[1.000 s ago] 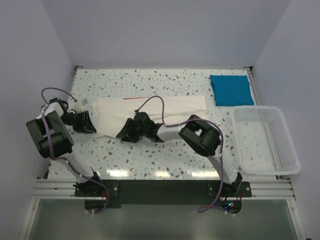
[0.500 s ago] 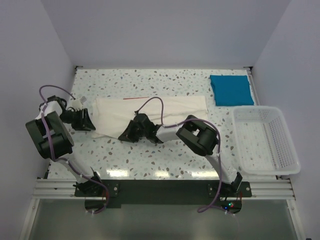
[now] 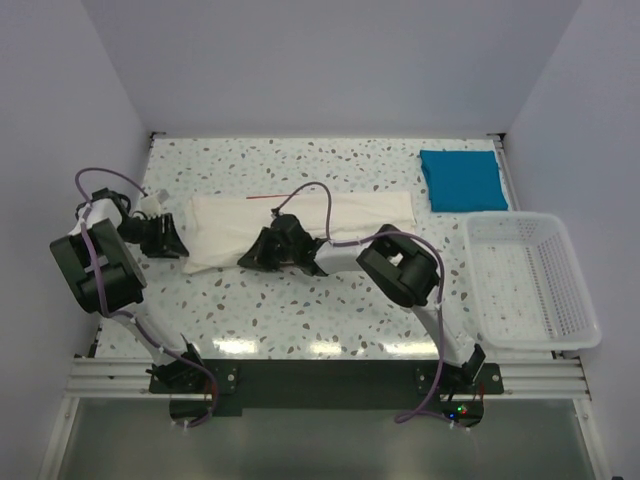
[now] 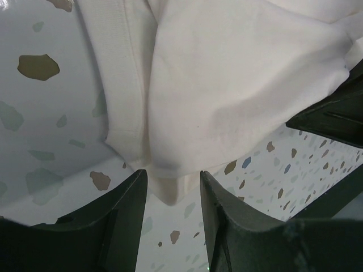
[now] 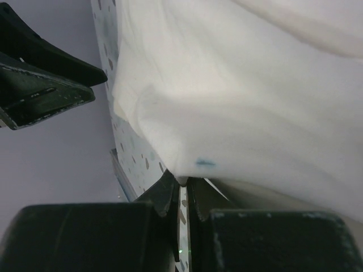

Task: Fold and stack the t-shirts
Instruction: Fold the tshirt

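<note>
The cream-white t-shirt lies as a long folded strip across the middle of the table, a thin line of its red print showing at the far edge. The teal-blue t-shirt rests folded at the far right. My left gripper is at the strip's left end. In the left wrist view it stands open, a cloth corner hanging loose between the fingers. My right gripper is at the strip's near edge. The right wrist view shows it shut on a pinch of the white cloth.
A white lattice basket stands at the right edge, just in front of the teal shirt. The speckled table shows bare between the shirt and the arm bases. Walls close in at the left, back and right.
My right gripper shut on the white shirt's near edge and moved it slightly away from the bases. The left gripper barely moved and its jaws widened.
</note>
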`<state>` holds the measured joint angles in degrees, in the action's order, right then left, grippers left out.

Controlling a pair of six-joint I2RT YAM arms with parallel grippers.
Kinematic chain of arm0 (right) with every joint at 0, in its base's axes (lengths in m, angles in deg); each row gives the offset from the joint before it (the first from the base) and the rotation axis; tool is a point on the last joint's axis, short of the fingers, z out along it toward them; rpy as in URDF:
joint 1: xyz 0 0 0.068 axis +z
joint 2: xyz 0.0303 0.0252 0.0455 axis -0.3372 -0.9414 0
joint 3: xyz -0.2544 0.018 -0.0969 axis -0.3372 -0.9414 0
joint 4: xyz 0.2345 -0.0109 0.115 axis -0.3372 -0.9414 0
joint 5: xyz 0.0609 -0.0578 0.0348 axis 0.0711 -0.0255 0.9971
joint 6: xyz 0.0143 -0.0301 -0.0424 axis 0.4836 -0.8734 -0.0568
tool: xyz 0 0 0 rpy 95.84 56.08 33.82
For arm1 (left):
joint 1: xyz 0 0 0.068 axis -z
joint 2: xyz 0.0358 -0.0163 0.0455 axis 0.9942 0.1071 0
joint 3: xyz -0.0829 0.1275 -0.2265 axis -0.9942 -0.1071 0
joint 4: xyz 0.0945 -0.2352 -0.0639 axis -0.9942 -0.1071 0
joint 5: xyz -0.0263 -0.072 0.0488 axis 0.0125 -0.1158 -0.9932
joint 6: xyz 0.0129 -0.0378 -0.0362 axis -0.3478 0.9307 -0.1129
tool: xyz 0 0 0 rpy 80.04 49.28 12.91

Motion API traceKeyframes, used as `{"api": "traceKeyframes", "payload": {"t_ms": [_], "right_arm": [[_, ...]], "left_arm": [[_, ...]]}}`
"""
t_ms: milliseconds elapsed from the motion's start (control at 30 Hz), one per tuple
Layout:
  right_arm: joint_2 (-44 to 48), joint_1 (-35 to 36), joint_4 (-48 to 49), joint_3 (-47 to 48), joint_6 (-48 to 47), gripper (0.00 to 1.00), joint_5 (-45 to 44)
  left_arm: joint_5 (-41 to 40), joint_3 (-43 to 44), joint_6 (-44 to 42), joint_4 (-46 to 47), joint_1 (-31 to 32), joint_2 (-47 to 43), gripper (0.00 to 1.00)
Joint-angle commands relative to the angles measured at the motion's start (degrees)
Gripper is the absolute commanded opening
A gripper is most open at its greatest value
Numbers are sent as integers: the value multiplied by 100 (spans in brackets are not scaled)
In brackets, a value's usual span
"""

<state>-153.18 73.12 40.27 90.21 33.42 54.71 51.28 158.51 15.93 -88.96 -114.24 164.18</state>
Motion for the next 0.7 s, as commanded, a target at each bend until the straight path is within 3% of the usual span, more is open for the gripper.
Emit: {"api": "traceKeyframes", "payload": {"t_ms": [0,667], "right_arm": [[252,-155,178,216,-63,0,-3],[278,-339,222,453,456,0,235]], "left_arm": [[93,72,97,93,24,55,47],[576,441,386,146,42,-121,52]]}}
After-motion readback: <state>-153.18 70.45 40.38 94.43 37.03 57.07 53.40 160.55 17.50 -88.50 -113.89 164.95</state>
